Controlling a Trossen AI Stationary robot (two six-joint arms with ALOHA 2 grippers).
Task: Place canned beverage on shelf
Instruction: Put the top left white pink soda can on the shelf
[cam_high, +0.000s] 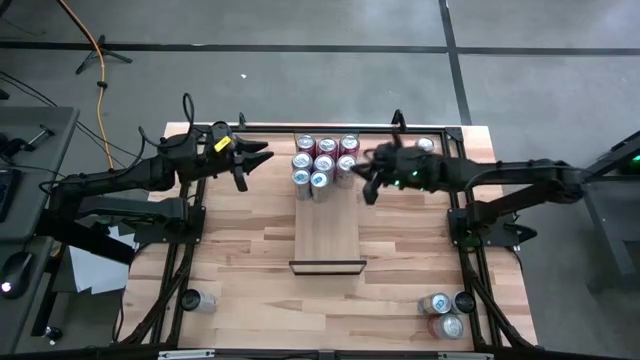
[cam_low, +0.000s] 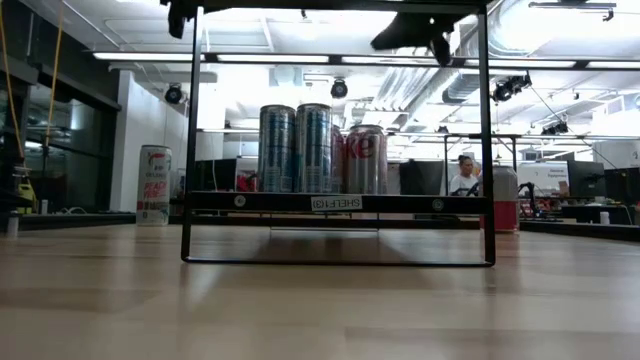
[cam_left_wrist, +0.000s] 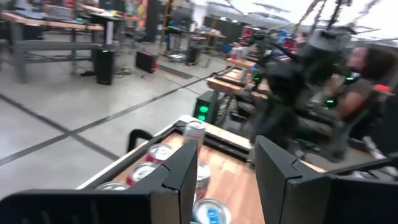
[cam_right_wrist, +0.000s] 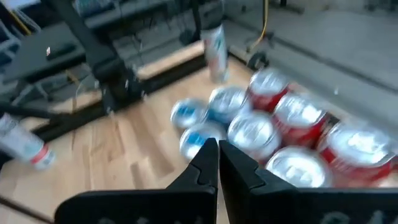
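The shelf is a long light-wood panel on a black frame at the table's middle. Several red and blue cans stand upright on its far end; they also show in the low view. My left gripper hovers just left of the cans, open and empty, as its wrist view shows. My right gripper hovers just right of the cans, above them; its fingers are shut and hold nothing.
A lone can stands at the far right of the table. A white can stands at the far left. One can stands near the left front corner. Two cans sit at the right front. The shelf's near half is bare.
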